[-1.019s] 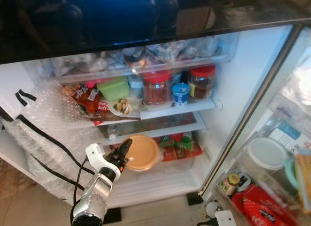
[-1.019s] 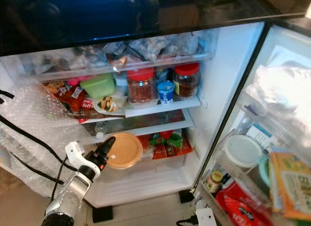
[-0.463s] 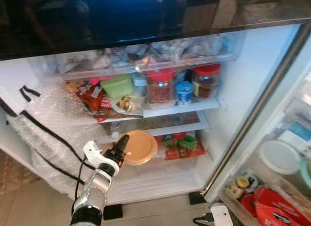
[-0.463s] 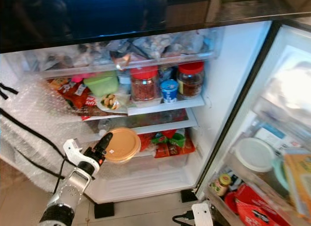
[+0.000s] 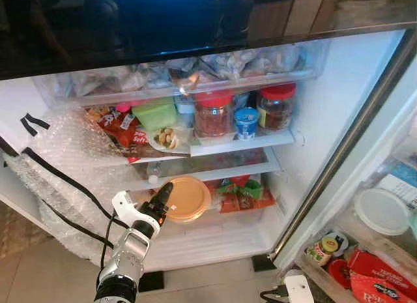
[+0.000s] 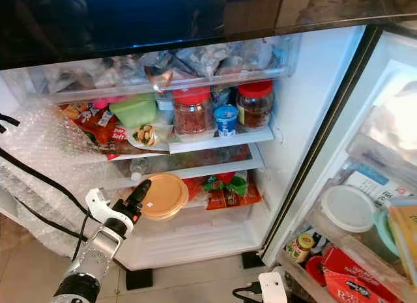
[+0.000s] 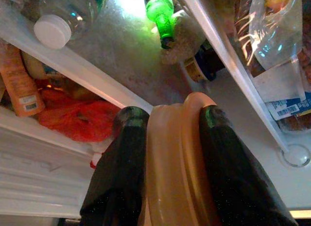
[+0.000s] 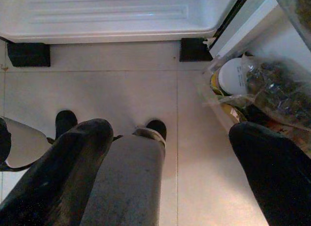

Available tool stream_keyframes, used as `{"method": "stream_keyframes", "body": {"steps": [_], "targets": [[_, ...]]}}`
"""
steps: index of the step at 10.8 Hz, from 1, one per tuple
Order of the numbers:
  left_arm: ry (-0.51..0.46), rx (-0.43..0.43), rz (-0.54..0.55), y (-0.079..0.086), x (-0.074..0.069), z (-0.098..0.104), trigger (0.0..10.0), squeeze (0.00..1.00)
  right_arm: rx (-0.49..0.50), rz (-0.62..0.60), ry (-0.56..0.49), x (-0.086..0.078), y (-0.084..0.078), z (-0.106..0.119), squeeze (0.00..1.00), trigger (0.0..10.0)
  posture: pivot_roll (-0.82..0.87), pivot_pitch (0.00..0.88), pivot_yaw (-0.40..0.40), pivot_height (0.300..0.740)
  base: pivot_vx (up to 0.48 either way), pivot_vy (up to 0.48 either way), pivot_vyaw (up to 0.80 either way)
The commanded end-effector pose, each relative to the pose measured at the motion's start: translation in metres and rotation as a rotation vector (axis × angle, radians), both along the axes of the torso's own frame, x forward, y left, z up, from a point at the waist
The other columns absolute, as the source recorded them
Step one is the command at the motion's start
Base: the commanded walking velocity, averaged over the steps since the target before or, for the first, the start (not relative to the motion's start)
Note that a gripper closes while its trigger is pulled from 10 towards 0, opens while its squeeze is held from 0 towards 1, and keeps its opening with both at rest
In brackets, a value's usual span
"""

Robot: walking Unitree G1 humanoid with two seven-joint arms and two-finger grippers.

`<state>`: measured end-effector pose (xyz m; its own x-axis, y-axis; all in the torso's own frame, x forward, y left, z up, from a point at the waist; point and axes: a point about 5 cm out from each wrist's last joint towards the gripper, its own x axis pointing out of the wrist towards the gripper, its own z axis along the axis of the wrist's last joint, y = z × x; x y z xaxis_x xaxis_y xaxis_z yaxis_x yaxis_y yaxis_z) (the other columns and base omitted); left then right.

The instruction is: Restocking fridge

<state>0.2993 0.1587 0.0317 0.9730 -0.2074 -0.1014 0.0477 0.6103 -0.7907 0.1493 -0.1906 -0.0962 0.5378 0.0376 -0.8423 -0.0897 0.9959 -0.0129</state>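
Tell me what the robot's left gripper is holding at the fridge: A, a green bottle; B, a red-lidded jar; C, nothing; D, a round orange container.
D: the left gripper has its jaws shut on the edge of the round orange container, at the front of a lower fridge shelf.

Some text is showing clearly enough to read. The red packet [image 5: 122,130] on the shelf and the red pack [image 5: 383,287] in the door are carrying white lettering, partly readable: "Soft" on the packet and "TEPUNG" on the pack.
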Motion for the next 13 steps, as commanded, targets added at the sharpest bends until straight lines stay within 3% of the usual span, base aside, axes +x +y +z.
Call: {"method": "stream_keyframes", "body": {"steps": [1, 7, 11, 13], "targets": [[-0.012, -0.002, 0.015, 0.005, 0.001, 0.001, 10.0, 0.0, 0.004, 0.006, 0.009, -0.002, 0.004, -0.001, 0.0, 10.0, -0.12, 0.035, 0.057, 0.74, 0.0, 0.0, 0.0], [-0.054, -0.007, 0.012, 0.003, 0.011, 0.013, 10.0, 0.0, -0.034, 0.027, 0.016, 0.0, 0.004, -0.001, 0.0, 10.0, -0.11, 0.037, 0.056, 0.735, 0.0, 0.0, 0.0], [-0.059, -0.011, 0.005, 0.001, 0.012, 0.014, 10.0, 0.0, -0.023, 0.044, 0.019, -0.001, 0.006, -0.001, 0.0, 10.0, -0.11, 0.045, 0.052, 0.651, 0.0, 0.0, 0.0], [-0.061, -0.008, -0.001, 0.0, 0.012, 0.015, 10.0, 0.0, -0.029, 0.028, 0.016, -0.001, 0.004, -0.001, 0.0, 10.0, -0.11, 0.048, 0.051, 0.647, 0.0, 0.0, 0.0]]}}
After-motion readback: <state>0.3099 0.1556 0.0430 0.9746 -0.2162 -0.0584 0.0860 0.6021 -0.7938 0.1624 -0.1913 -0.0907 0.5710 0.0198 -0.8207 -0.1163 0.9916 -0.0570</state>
